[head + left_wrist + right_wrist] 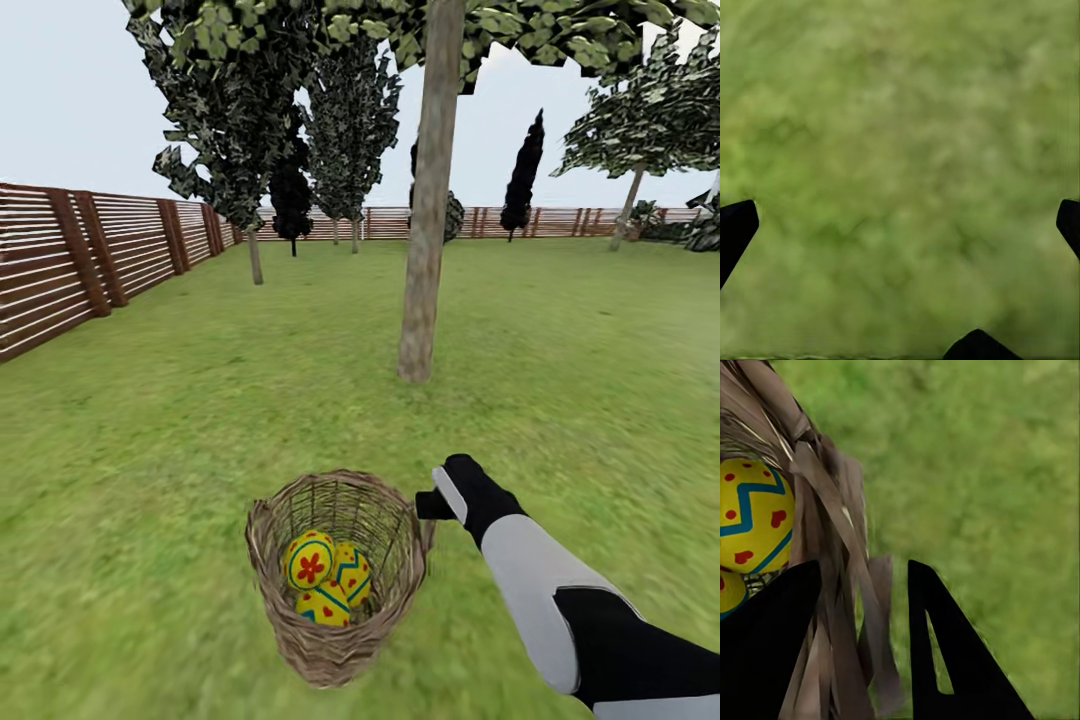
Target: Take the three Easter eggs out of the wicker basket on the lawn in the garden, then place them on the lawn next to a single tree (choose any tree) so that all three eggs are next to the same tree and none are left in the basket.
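Nearest to us, the right arm reaches forward and the right end effector (432, 503) sits at the right-hand rim of the wicker basket (300, 640). In the right wrist view its two fingers (945, 660) straddle the braided rim, one inside the wall and one outside; we judge them pinched on the wicker, though contact is not fully resolved. The left end effector (900, 225) has its fingers spread wide apart, over bare lawn (900, 112), holding nothing. All three Easter eggs (325, 580) lie inside the basket, touching one another, low against the near wall. They lie to the left of and below the right end effector, so we judge the right arm the nearer one for a reach over the rim and down. The eggs' long axes are hard to read from here. Further out, the tree (428, 230) stands on the lawn straight beyond the basket. A slatted fence (90, 260) closes the garden behind.
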Available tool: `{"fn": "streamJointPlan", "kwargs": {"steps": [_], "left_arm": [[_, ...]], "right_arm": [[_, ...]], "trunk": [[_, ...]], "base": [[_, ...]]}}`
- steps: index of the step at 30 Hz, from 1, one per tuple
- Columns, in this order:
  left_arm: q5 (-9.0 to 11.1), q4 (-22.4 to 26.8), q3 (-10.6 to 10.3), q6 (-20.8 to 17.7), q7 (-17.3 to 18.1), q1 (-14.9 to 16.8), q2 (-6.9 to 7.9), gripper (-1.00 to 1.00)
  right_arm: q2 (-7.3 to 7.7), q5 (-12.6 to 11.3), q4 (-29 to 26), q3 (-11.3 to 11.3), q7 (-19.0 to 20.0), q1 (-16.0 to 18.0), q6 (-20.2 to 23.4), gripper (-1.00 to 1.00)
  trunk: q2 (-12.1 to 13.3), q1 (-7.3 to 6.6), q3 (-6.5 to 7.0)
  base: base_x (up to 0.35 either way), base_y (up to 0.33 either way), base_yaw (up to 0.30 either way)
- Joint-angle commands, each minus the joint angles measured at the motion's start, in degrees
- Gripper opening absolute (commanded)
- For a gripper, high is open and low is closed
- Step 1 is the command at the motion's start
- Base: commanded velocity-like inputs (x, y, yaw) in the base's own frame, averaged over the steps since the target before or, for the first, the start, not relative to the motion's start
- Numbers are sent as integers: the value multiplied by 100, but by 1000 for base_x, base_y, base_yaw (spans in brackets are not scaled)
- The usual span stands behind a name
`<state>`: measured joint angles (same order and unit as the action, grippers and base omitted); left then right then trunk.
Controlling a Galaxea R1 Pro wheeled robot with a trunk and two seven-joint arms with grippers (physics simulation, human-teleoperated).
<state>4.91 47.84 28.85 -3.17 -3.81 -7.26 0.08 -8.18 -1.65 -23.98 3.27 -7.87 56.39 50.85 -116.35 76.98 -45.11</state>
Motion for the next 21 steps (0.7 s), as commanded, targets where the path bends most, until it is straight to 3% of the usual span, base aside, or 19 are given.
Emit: {"fn": "streamJointPlan", "kwargs": {"steps": [1,17,21], "left_arm": [[45,15,-11,-32,-25,-3,1,100],[37,-3,-11,-17,-76,27,1,100],[57,-163,-11,-16,-76,61,1,100]], "right_arm": [[-9,-151,-10,53,-39,4,5,-100],[-105,-146,-19,34,-35,7,-14,-100],[-105,-147,-29,34,-31,8,-14,-100]], "trunk": [[39,-24,14],[680,-376,302],[841,-464,373]], "base": [[-65,0,292],[-4,0,292],[0,0,105]]}}
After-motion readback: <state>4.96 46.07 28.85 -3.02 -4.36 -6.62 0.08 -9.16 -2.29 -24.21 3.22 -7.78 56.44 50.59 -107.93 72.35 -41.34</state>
